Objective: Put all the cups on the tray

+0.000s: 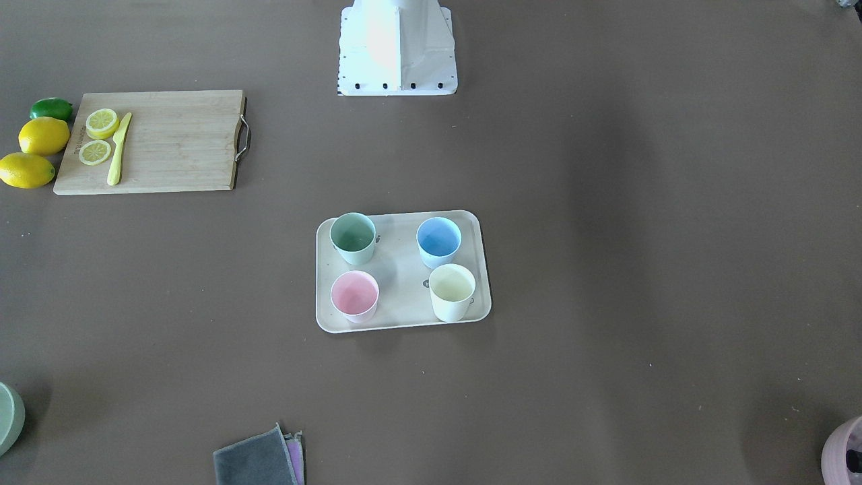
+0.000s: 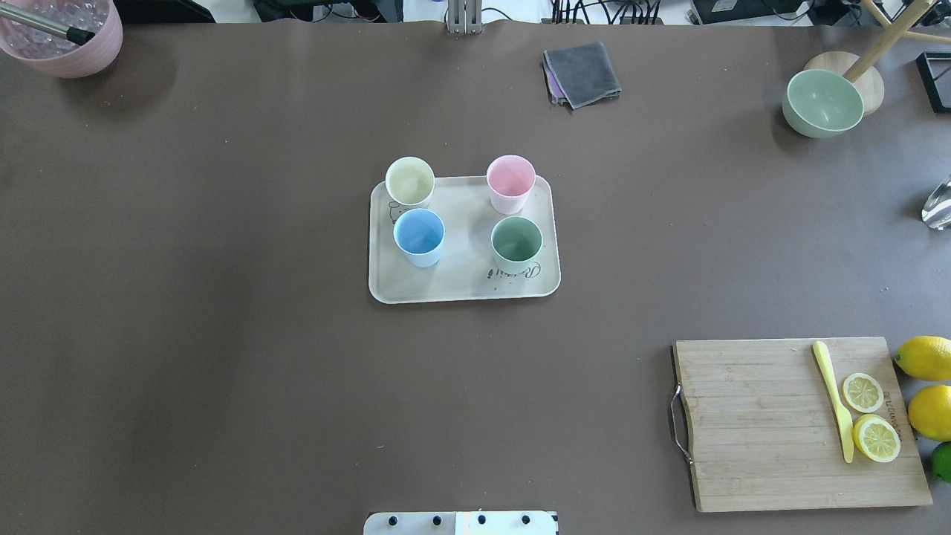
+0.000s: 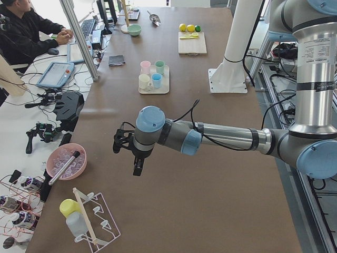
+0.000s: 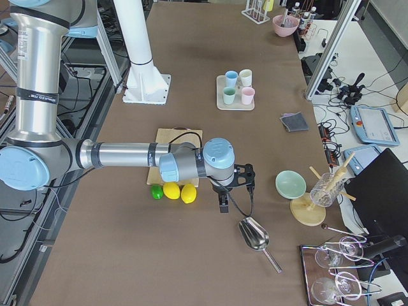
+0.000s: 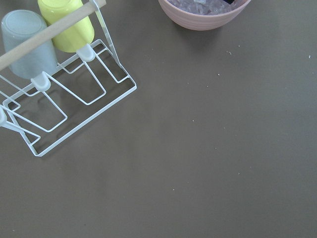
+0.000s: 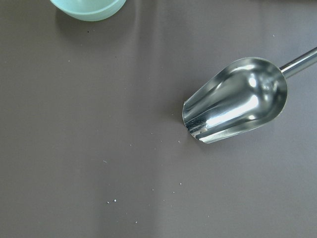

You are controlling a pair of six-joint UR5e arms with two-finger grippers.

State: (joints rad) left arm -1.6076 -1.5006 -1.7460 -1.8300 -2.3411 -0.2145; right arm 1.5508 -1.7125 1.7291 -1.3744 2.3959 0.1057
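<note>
The cream tray [image 2: 464, 282] lies at the table's middle, also in the front view [image 1: 403, 286]. All four cups stand upright on it, apart from each other: green [image 2: 516, 239], light blue [image 2: 419, 236], pale yellow [image 2: 409, 181] and pink [image 2: 510, 183]. My left gripper [image 3: 137, 167] hangs over the table's left end, far from the tray. My right gripper [image 4: 223, 203] hangs over the right end, beyond the lemons. Both show only in the side views, so I cannot tell whether they are open or shut. Nothing shows between their fingers.
A wooden cutting board [image 2: 780, 423] with lemon slices and a yellow knife lies at near right, whole lemons [image 2: 925, 358] beside it. A sage bowl [image 2: 823, 102], a grey cloth [image 2: 583, 73], a mauve ice pot [image 2: 67, 37], a metal scoop [image 6: 235, 101] and a wire rack [image 5: 74, 99] stand around.
</note>
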